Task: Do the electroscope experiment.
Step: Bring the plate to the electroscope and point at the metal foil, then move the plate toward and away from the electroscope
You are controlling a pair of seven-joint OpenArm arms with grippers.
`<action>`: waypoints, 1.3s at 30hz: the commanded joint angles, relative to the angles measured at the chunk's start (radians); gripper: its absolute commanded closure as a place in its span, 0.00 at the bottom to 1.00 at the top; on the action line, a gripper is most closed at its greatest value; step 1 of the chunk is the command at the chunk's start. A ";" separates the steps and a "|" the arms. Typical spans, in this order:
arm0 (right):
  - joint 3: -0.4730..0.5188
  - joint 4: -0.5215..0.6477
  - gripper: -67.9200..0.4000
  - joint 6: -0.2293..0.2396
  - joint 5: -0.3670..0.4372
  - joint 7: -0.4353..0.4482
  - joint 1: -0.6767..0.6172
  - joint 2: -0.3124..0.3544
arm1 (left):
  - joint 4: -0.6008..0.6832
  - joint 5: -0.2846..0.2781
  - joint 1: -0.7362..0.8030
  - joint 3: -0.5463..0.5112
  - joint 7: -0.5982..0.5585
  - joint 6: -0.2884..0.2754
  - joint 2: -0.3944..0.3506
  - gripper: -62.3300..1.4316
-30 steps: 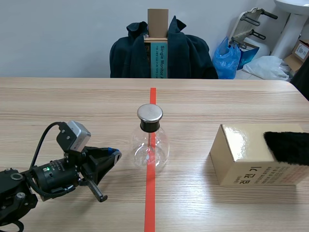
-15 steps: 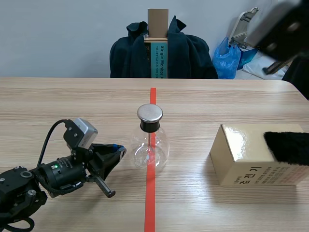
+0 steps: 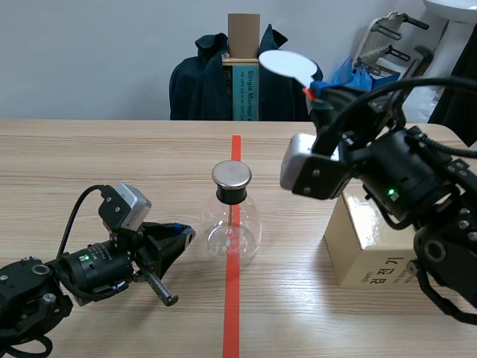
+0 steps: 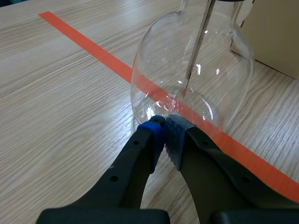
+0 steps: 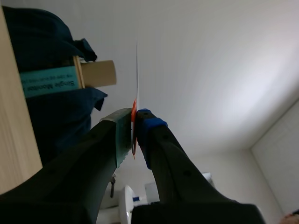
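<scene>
A clear round glass flask [image 3: 232, 227] with a black collar and a flat metal cap [image 3: 231, 174] stands on the orange-red tape line in the middle of the pale wooden table [image 3: 112, 164]. Inside it a thin metal rod [image 4: 196, 51] hangs down from the neck. The left gripper [image 4: 164, 133] lies low on the table just beside the flask, its blue and grey pads pressed together on nothing, tips at the foot of the glass wall; whether they touch it is unclear. The right gripper [image 5: 134, 122] is raised high over a tan cardboard box [image 3: 365, 250], fingers clamped on the orange-red stem of a thin white flat disc [image 3: 287, 63] that stands up above them. A dark jacket [image 3: 194, 89] hangs over a chair across the table
</scene>
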 commanded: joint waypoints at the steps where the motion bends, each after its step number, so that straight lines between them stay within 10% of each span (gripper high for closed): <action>1: -0.001 0.002 0.98 -0.036 0.000 0.008 0.014 -0.007 | 0.011 -0.006 -0.014 0.000 -0.015 -0.001 -0.004 0.92; 39: -0.064 -0.151 0.98 -0.128 -0.130 0.256 -0.047 0.008 | 0.011 -0.006 -0.014 -0.001 -0.015 -0.001 -0.004 0.92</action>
